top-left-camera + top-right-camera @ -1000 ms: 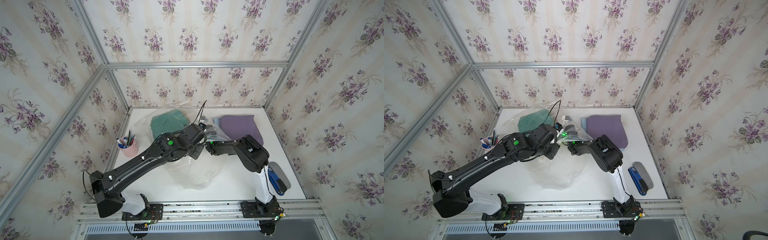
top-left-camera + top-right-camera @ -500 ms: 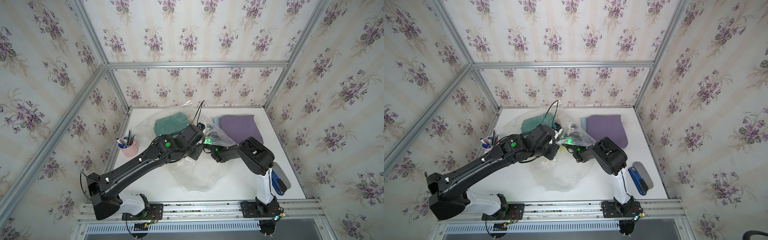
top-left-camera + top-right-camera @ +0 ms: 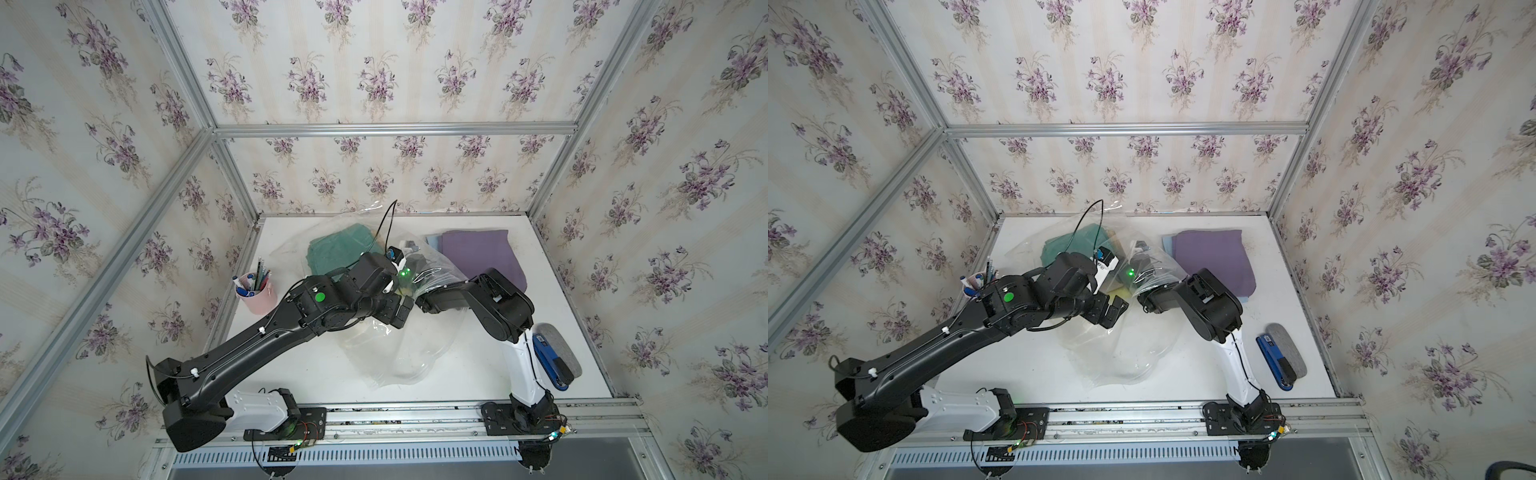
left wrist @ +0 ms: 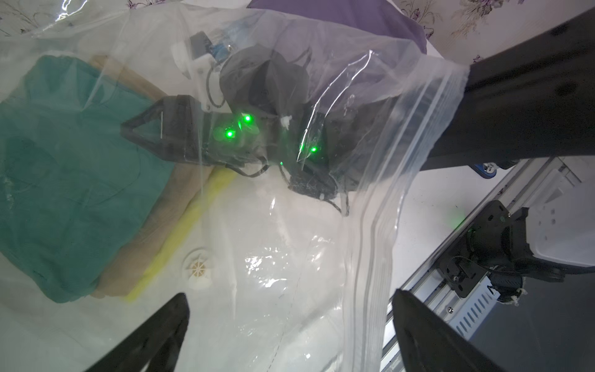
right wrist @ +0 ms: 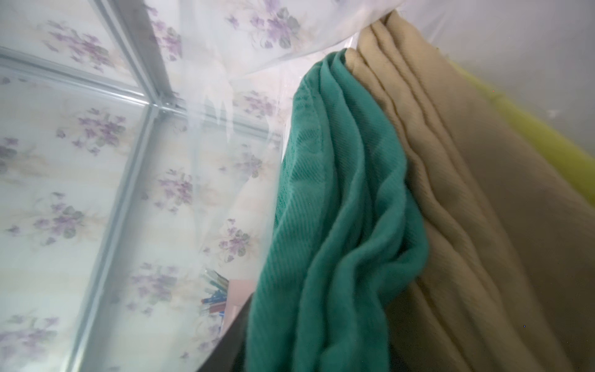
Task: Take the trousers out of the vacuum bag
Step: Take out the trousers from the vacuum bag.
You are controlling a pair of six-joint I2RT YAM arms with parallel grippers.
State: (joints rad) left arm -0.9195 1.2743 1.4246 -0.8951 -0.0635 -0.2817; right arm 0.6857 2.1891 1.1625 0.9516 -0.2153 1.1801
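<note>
1. The trousers (image 3: 478,253) are partly out. The purple pair (image 3: 1212,262) lies flat on the table (image 3: 478,365) at its far right, outside the vacuum bag (image 3: 395,353). It rests on a light blue pair (image 3: 433,241), of which only an edge shows.
2. Three pairs are inside the bag, stacked well away from the zip edge (image 4: 383,225). The teal pair (image 4: 70,180) is on top, the khaki pair (image 4: 167,212) under it and the yellow pair (image 4: 180,235) lowest (only a strip of it shows). The round white valve (image 4: 198,270) lies just beside the stack.
3. My right arm reaches in through the bag's mouth, and my right pincer (image 4: 141,128) sits at the edge of the teal and khaki pairs. Through the crinkled plastic I cannot tell whether it is spread or pinching cloth.
4. My left pincer (image 4: 289,294) is spread wide and holds nothing. It hangs over the bag, near the zip edge.
5. By my judgement two pairs are done and the three I can see in the bag are left. The teal pair, lying uppermost, looks like the next to come out.
</note>
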